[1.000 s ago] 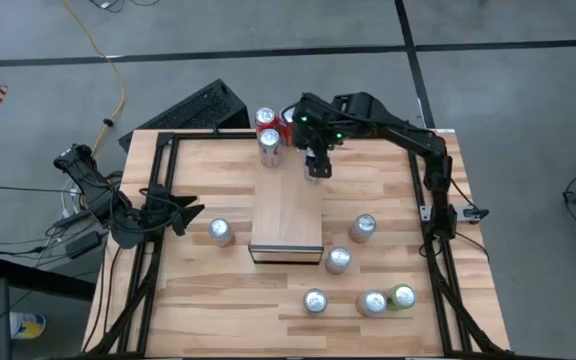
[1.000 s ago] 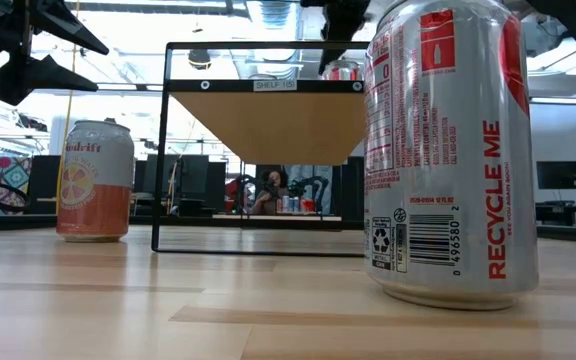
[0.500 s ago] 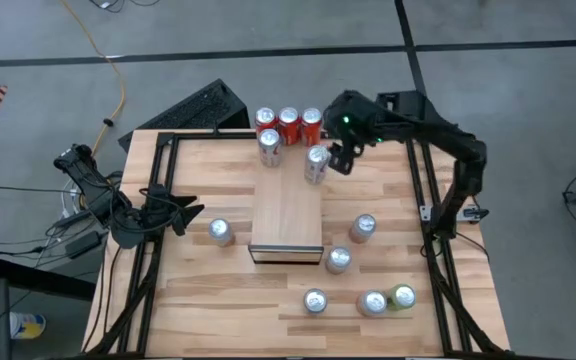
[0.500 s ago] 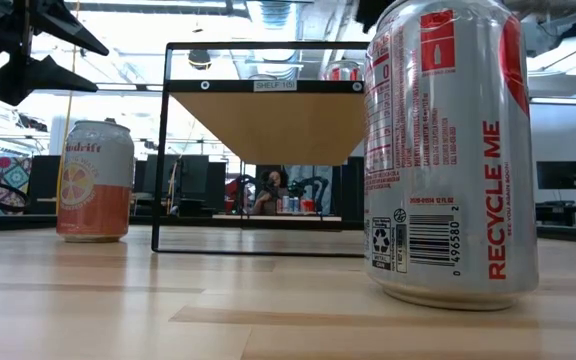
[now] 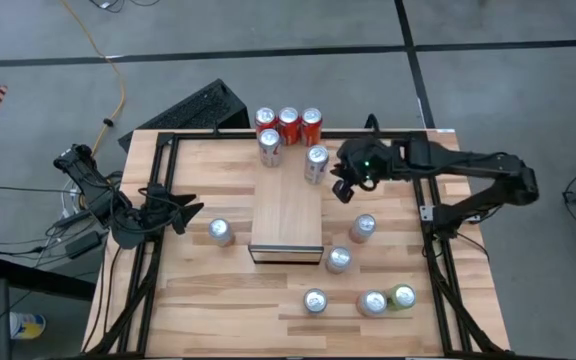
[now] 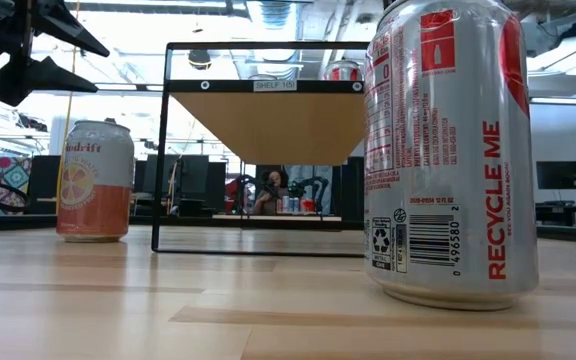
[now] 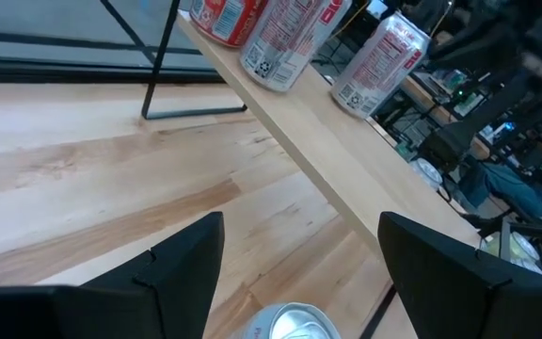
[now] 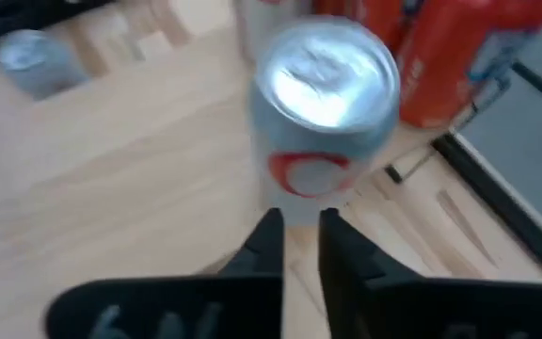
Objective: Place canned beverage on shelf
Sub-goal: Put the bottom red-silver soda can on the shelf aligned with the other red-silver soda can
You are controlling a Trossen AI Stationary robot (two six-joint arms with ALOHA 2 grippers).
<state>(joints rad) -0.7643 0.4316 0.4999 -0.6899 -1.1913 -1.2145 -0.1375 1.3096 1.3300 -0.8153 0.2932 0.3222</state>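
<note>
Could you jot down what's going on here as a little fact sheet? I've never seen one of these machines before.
Setting: wooden table with a raised shelf
On shelf: two silver cans, one on the left, one on the right
Also on shelf, along the far end: three red cans in a row
Loose on table: six cans, one of them green
Right gripper: empty, fingers nearly closed, beside the right silver can
Left gripper: open, idle at the table's left side

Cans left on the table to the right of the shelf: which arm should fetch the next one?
The right. Its end effector hangs empty beside the shelf, just above the nearest loose can. The left end effector waits open at the table's left edge, near only one can, so it would have to cross the shelf.
</note>
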